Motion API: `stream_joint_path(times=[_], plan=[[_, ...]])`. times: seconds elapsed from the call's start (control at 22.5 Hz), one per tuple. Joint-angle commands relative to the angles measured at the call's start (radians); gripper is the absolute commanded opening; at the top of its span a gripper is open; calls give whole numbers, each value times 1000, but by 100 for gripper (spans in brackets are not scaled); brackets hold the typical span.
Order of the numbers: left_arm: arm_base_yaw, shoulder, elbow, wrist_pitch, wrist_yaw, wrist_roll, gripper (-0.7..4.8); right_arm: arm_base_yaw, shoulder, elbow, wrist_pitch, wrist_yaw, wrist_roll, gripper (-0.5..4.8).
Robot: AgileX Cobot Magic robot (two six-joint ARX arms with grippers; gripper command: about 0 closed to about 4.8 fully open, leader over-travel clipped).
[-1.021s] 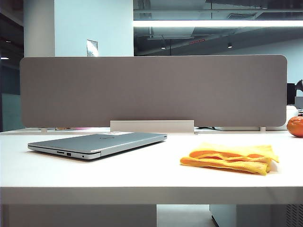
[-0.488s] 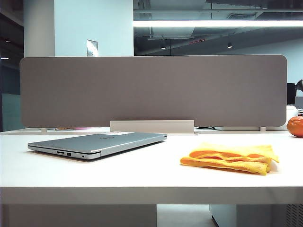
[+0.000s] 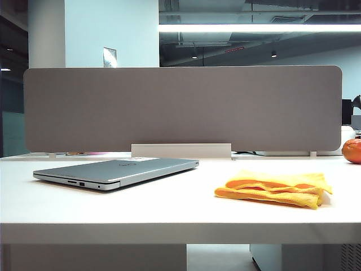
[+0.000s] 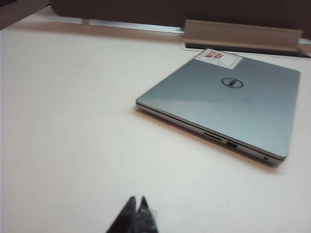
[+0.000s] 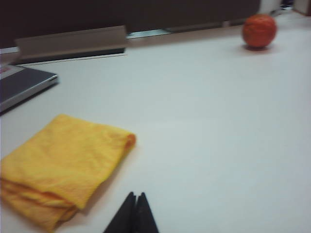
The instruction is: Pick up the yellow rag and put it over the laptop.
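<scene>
Yellow rag [image 3: 274,189]: folded, lying flat on the white table [image 3: 169,209], untouched, well apart from the laptop.
Laptop [image 3: 115,171]: closed, lid up, bare and ready for covering.
Orange fruit [image 5: 259,30]: far edge, apart.
Right gripper [image 5: 132,213]: tips pressed together, empty, low near the rag, likely the picker.
Left gripper [image 4: 135,213]: tips together, empty, short of the laptop.

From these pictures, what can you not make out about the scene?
- Exterior view: neither arm shows; the orange fruit is cut off by the picture's edge.
- Left wrist view: only the tips of the left gripper show; the red print on the sticker on the laptop is too blurred to read.
- Right wrist view: the yellow rag is cut off by the edge.
</scene>
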Motion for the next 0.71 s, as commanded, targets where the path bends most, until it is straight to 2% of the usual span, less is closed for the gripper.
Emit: stream_joint_path(times=[0.04, 0.22, 0.71], plan=[[3, 0, 3, 13, 31, 46, -6, 0, -2, -6, 16, -90, -4, -5], [3, 0, 3, 13, 32, 45, -6, 0, -2, -5, 16, -143, -4, -6], [3, 0, 3, 13, 53, 49, -6, 1, 1, 61, -32, -156, -3, -5]])
